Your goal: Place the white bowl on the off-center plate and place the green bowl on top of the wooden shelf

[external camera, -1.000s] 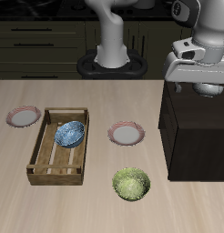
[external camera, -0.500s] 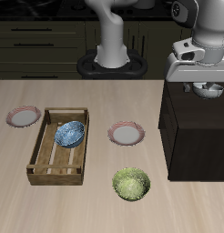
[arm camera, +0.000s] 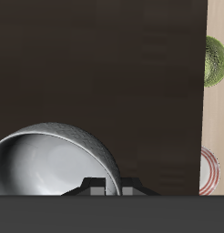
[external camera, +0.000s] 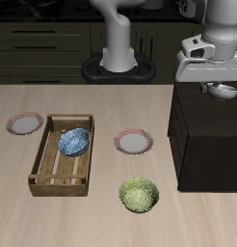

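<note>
My gripper (external camera: 223,87) is shut on the rim of the white bowl (external camera: 225,92) and holds it just above the flat top of the dark wooden shelf (external camera: 202,135). In the wrist view the white bowl (arm camera: 52,164) hangs at the gripper (arm camera: 106,187) over the shelf top (arm camera: 105,64). The green bowl (external camera: 139,195) sits on the table near the front edge, also seen as the green bowl (arm camera: 217,61). The off-center plate (external camera: 25,123) lies far across the table, beside the crate.
A second red-rimmed plate (external camera: 134,143) lies mid-table near the shelf, seen also as the plate (arm camera: 210,170). A light-wood slatted crate (external camera: 61,154) holds a blue-patterned bowl (external camera: 74,142).
The gripper has risen a little with the white bowl, lifting it off the shelf top. Everything on the table stayed put.
</note>
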